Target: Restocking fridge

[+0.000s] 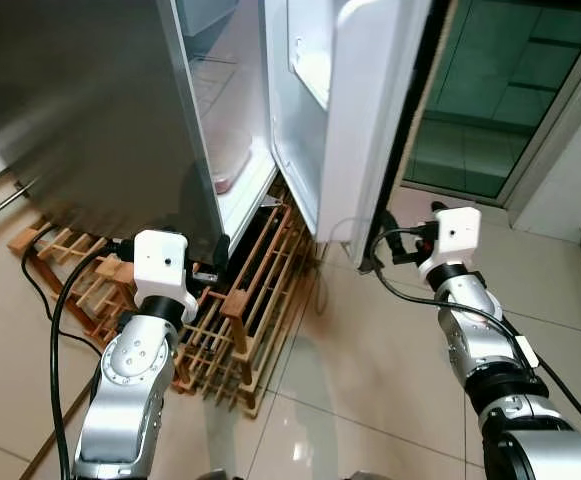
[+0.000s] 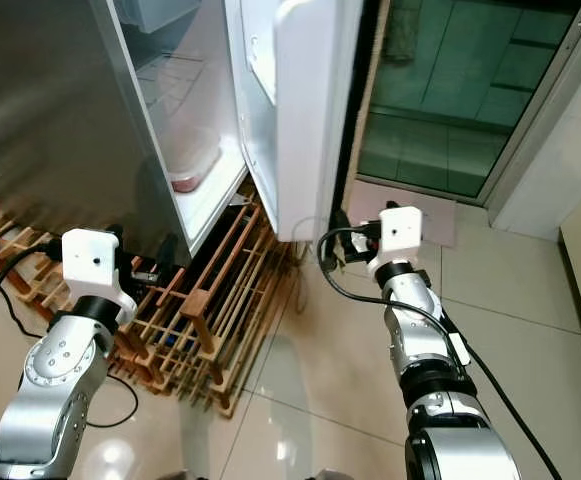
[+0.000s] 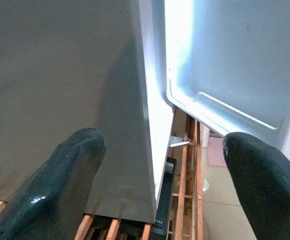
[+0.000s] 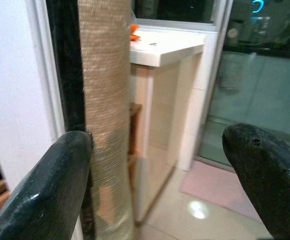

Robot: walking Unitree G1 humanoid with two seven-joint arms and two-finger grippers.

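Note:
The fridge stands ahead with its grey steel side wall facing me and its white door swung open. Inside, a clear tub with something pink sits on a low shelf. My left gripper is open at the bottom corner of the grey side wall, its fingers spread on either side of that wall's edge. My right gripper is open and empty, low beside the outer edge of the white door, next to a tan woven strip.
A wooden slatted pallet lies under and before the fridge. A black cable loops over the tiled floor at the left. At the right are a glass sliding door and a pink mat. A white counter stands beyond the strip.

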